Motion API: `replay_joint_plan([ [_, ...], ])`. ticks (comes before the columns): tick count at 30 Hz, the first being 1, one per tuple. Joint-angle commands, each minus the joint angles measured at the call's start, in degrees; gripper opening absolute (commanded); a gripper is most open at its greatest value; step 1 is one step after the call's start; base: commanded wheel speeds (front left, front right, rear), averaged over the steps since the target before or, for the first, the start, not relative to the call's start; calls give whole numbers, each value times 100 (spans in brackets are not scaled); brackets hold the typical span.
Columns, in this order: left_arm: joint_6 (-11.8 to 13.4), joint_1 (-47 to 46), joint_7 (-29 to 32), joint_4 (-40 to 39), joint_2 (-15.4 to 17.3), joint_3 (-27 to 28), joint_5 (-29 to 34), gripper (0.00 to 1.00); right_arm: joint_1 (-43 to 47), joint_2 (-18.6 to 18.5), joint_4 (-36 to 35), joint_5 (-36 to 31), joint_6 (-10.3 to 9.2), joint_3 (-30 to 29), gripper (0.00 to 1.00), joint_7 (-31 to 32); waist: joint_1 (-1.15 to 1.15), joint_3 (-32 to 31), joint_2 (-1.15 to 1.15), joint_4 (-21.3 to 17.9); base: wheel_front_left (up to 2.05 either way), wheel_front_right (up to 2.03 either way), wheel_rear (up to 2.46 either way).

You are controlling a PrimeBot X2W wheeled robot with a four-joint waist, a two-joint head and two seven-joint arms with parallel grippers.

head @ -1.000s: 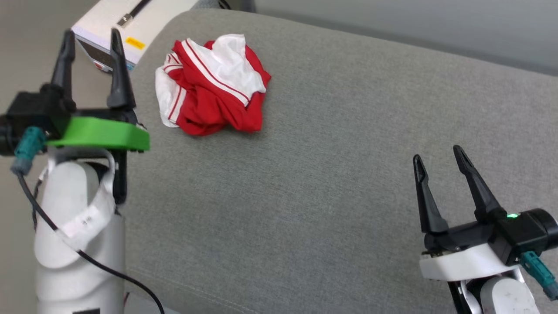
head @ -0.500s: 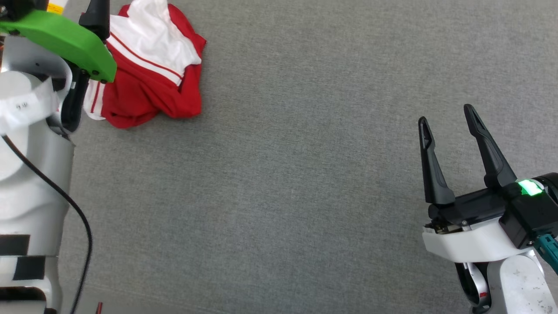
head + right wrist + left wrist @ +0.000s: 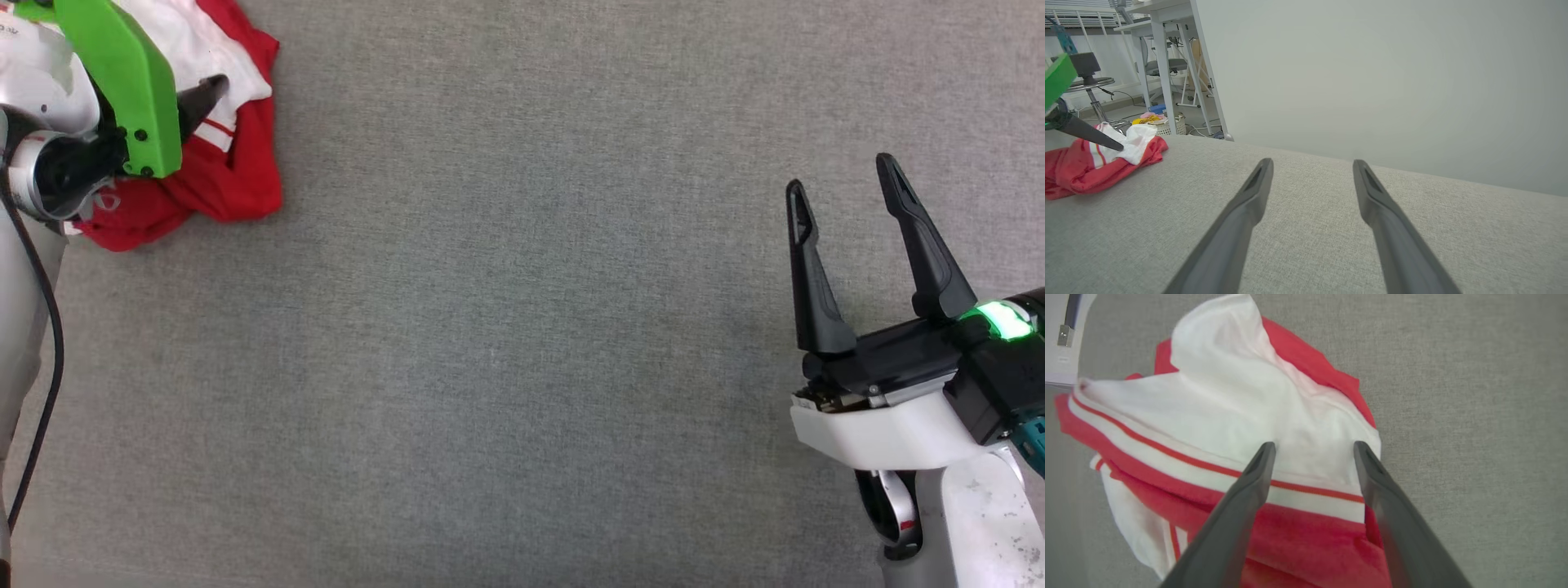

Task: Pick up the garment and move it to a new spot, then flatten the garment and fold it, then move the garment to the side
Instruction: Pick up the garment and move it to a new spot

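Note:
The garment [image 3: 237, 175] lies crumpled, red with white striped parts, at the far left of the grey cushion. In the left wrist view the garment [image 3: 1229, 396] has a white fold on top with red striped trim. My left gripper [image 3: 1313, 446] is open and points down at that white fold; I cannot tell if the tips touch it. One of its fingers [image 3: 208, 88] pokes out from under the green mount [image 3: 122, 82]. From the right wrist view the garment [image 3: 1077, 171] sits far left with a left finger [image 3: 1090, 134] on it. My right gripper [image 3: 841, 174] is open and holds nothing, far to the right.
The grey fabric cushion [image 3: 522, 327] stretches wide between the two grippers. A white box with a cable [image 3: 1061, 335] lies just beyond the garment. Past the cushion's far edge stand white desk legs [image 3: 1163, 69], a basket [image 3: 1167, 124], a stool [image 3: 1090, 85] and a pale wall [image 3: 1372, 73].
The head camera has tipped down, so the whole picture shifted and the garment now sits at the top left corner. My left gripper has swung over the garment, pointing down at it.

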Motion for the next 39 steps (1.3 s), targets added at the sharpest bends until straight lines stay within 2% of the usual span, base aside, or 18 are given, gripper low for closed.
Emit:
replay_joint_plan([
  [1, -15, -105, 108, 87, 64, -60, -50, 100, -119, 11, -31, 18, -4, 6, 100, -43, -1, 168, 0, -169, 0, 0, 0],
  [6, -15, -27, 541, 427, 145, -414, -86, 100, -186, 29, -28, 61, -4, 7, 100, -43, -1, 301, 0, -349, 0, 0, 0],
  [11, -15, 135, 669, 705, 155, -751, -55, 100, -194, 44, -15, 91, -4, -37, 100, -43, -1, 332, 0, -436, 0, 0, 0],
  [13, -15, 176, 633, 745, 182, -858, -82, 0, -179, 48, 2, 101, -4, -67, 100, -43, -1, 290, 0, -445, 0, 0, 0],
  [17, -15, 212, 348, 664, 312, -1072, -111, 0, -101, 55, 40, 135, -4, -141, 100, -43, -1, 71, 0, -389, 0, 0, 0],
  [27, -15, -222, -1772, 20, 646, -1628, 477, 0, 295, 60, 152, 353, -4, -249, 100, -43, -1, -934, 0, -65, 0, 0, 0],
  [33, -15, -479, -2483, -400, 557, -1991, 853, 0, 479, 60, 174, 493, -4, -260, 100, -43, -1, -1307, 0, -81, 0, 0, 0],
  [39, -15, -650, -2831, -881, 260, -2288, 1141, 0, 556, 60, 159, 634, -4, -289, 100, -43, -1, -1466, 0, -370, 0, 0, 0],
])
